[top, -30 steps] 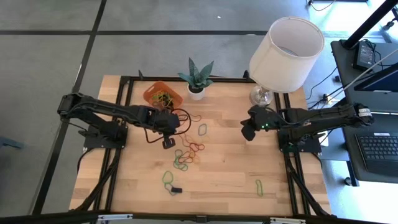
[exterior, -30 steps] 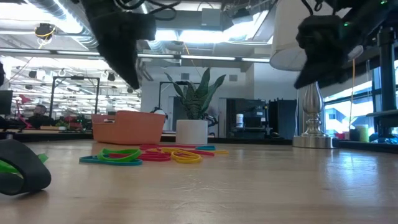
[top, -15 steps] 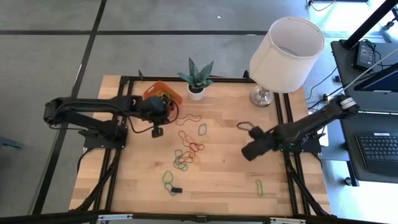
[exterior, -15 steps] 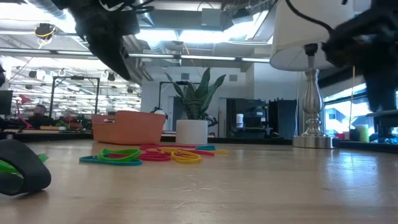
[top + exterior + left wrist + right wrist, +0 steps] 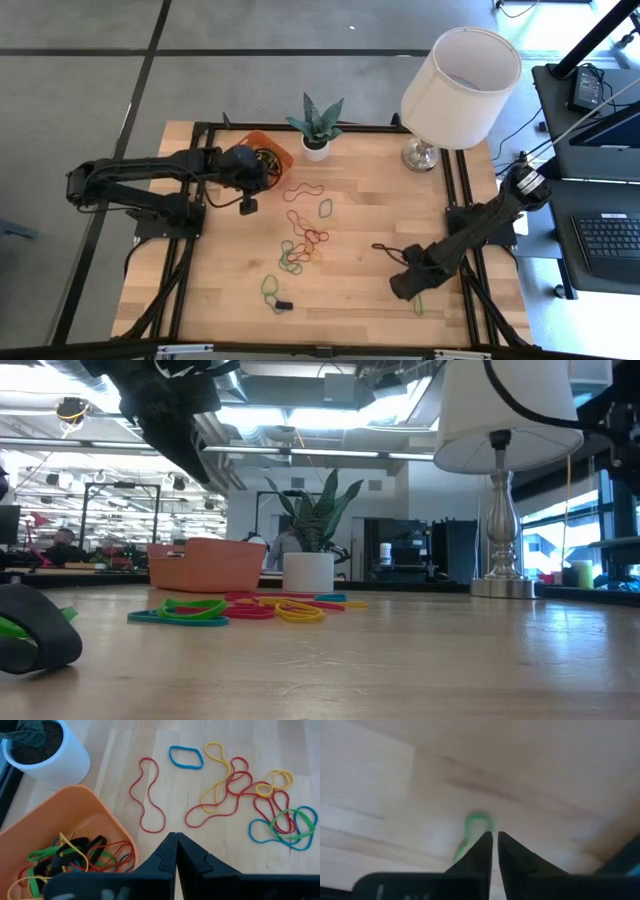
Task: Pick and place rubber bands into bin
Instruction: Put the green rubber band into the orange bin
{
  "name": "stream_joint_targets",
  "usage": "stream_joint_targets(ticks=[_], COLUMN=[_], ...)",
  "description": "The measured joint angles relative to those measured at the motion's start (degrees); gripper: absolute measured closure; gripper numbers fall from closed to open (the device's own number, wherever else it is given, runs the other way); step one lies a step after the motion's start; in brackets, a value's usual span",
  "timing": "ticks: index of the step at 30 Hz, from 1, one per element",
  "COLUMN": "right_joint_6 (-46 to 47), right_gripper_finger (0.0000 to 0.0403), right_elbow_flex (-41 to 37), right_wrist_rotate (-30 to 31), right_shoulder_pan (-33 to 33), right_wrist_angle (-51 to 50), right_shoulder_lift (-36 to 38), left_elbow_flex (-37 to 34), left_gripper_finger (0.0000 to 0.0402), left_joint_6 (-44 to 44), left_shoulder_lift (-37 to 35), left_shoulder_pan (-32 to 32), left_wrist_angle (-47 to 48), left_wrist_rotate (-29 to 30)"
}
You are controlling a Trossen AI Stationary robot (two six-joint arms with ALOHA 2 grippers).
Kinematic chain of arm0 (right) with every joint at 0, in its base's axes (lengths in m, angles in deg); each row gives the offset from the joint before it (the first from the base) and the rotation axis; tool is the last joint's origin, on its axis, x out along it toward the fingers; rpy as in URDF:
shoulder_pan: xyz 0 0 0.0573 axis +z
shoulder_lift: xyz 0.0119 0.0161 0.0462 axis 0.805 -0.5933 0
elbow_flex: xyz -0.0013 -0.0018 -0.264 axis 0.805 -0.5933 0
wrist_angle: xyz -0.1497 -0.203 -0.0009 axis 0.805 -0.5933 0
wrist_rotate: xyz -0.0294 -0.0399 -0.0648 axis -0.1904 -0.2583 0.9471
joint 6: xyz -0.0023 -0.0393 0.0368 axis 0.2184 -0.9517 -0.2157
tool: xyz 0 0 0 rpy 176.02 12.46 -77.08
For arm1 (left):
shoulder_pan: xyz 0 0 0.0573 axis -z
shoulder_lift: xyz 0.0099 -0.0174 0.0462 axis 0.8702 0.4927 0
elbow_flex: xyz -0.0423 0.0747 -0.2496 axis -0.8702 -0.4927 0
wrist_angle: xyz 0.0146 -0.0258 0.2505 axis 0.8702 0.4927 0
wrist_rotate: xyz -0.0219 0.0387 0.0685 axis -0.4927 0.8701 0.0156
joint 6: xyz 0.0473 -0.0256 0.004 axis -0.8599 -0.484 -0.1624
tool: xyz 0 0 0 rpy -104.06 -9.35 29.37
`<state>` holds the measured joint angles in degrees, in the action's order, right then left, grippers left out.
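Just ahead of the right gripper [image 5: 493, 840], a green rubber band [image 5: 475, 831] on the table [image 5: 360, 290], fingers a narrow slit apart, nothing held, left gripper [image 5: 176, 841] pressed shut and empty beside the orange bin [image 5: 97, 812], more rubber bands [image 5: 240, 795] scattered beyond its tips

The left arm reaches across from the table's left edge, elbow bent, its wrist just beside the bin [image 5: 266, 150]; the left gripper [image 5: 247, 205] hangs on the near side of the bin, its fingers [image 5: 167, 855] pressed together with nothing between them; the right arm stretches low from the far right, well apart from the bin; the right gripper [image 5: 402, 288] points down at the tabletop, fingers [image 5: 482, 851] a narrow slit apart.
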<state>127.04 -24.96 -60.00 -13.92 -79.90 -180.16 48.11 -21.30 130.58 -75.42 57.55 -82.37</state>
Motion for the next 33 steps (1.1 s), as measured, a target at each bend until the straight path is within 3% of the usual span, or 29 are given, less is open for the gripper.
stream_joint_targets(ticks=[11,19,22,26,28,31,33], right_joint_6=[3.32,3.23,2.98,1.7,1.82,1.83,1.46], right_gripper_finger=[0.0324,0.0319,0.0335,0.0389,0.0393,0.0389,0.0395], right_elbow_flex=[0.11,0.28,0.26,0.22,0.48,2.13,4.21], right_wrist_rotate=[0.1,-0.19,-0.04,0.35,1.5,4.89,10.83], right_shoulder_pan=[1.88,1.85,1.83,1.85,1.9,2.1,1.95], right_wrist_angle=[2.93,4.36,4.63,5.15,4.96,3.03,0.73], right_shoulder_lift=[-5.87,-8.98,-9.09,-9.0,-9.0,-9.01,-9.2], left_elbow_flex=[0.0,0.0,0.0,0.01,0.0,0.0,0.0], left_gripper_finger=[0.0399,0.0399,0.04,0.0399,0.04,0.04,0.0398], left_joint_6=[0.03,1.05,1.07,1.07,1.07,1.07,1.06], left_shoulder_lift=[0.02,0.04,0.04,0.04,0.04,0.04,0.04], left_shoulder_pan=[-0.59,-0.57,-0.57,-0.57,-0.57,-0.57,-0.57], left_wrist_angle=[-0.03,-0.03,-0.05,-0.19,-0.47,-0.67,-0.98], left_wrist_rotate=[-0.01,-0.04,-0.04,-0.04,-0.04,-0.03,-0.01])
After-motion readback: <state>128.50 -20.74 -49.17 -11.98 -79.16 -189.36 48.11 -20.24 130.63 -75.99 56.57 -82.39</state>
